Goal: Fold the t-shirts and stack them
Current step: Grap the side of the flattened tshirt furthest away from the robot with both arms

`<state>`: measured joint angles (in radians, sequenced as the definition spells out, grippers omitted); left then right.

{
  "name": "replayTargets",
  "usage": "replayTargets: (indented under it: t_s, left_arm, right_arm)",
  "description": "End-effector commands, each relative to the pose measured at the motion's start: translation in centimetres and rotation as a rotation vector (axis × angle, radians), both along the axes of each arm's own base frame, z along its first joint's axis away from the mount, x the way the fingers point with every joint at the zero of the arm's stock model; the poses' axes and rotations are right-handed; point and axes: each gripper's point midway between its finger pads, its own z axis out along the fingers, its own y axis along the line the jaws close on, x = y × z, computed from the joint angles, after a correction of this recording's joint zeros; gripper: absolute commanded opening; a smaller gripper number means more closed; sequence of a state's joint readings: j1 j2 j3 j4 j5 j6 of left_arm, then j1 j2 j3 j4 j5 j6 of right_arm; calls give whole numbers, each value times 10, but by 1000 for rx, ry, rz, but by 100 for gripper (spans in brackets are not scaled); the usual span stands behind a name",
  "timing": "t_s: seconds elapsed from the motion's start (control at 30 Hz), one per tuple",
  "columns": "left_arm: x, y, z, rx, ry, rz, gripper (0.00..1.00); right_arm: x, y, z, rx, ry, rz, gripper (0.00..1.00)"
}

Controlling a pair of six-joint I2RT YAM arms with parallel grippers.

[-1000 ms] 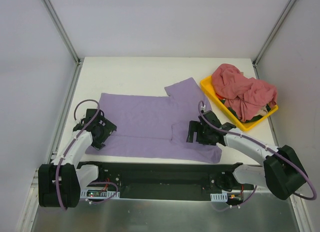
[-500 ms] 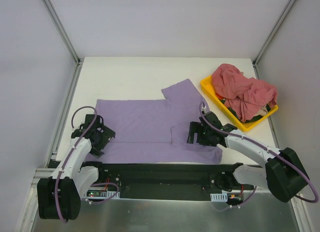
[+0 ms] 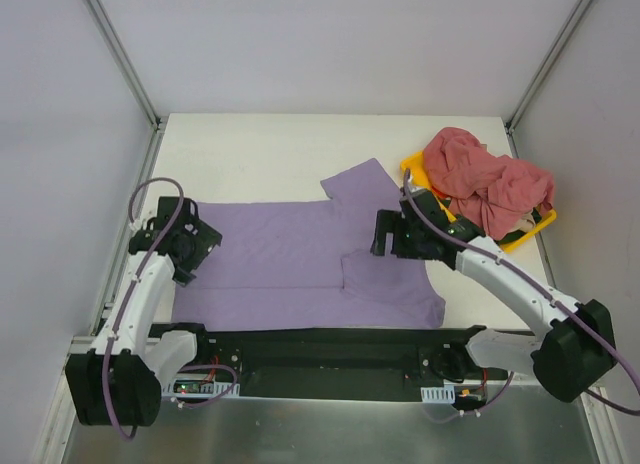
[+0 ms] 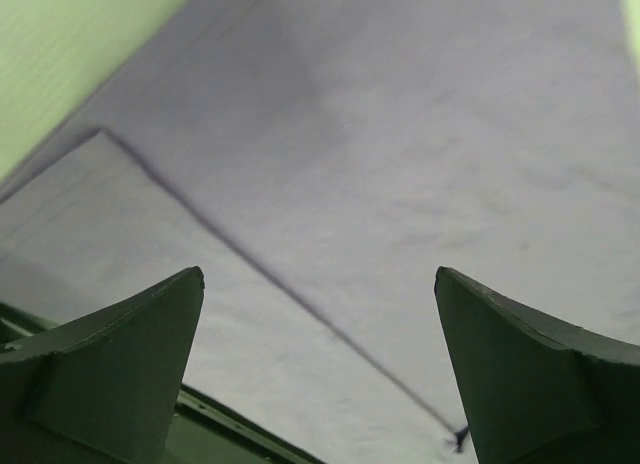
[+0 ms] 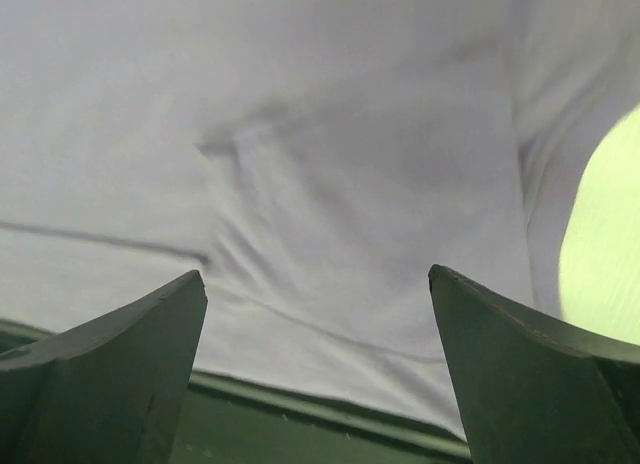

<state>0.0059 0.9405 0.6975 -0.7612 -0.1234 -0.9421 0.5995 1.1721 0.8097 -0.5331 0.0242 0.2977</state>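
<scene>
The lavender t-shirt lies spread flat across the table, one sleeve pointing to the back. My left gripper hovers open over its left edge, and in the left wrist view only purple cloth with a dark seam shows between the fingers. Over the shirt's right part, my right gripper is also open above wrinkled cloth, holding nothing. The dusty pink-red t-shirts sit heaped in a pile at the back right.
The pink pile sits in a yellow tray at the table's right side, close behind the right wrist. The black base rail runs along the near edge. White walls and metal posts enclose the table.
Both arms rose and drew back from the near edge, the left toward the shirt's left edge, the right toward the tray. The shirt shifted slightly left. Both grippers stayed open.
</scene>
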Motion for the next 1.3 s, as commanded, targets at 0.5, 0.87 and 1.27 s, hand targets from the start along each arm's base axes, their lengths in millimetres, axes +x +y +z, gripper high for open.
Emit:
replayTargets:
  t_s: [0.5, 0.87, 1.27]
  left_arm:
    - [169, 85, 20, 228, 270, 7, 91]
    - [207, 103, -17, 261, 413, -6, 85]
    - [209, 97, -41, 215, 466, -31, 83]
  right_arm:
    - [303, 29, 49, -171, -145, 247, 96]
    - [379, 9, -9, -468, -336, 345, 96]
    - [379, 13, -45, -539, -314, 485, 96]
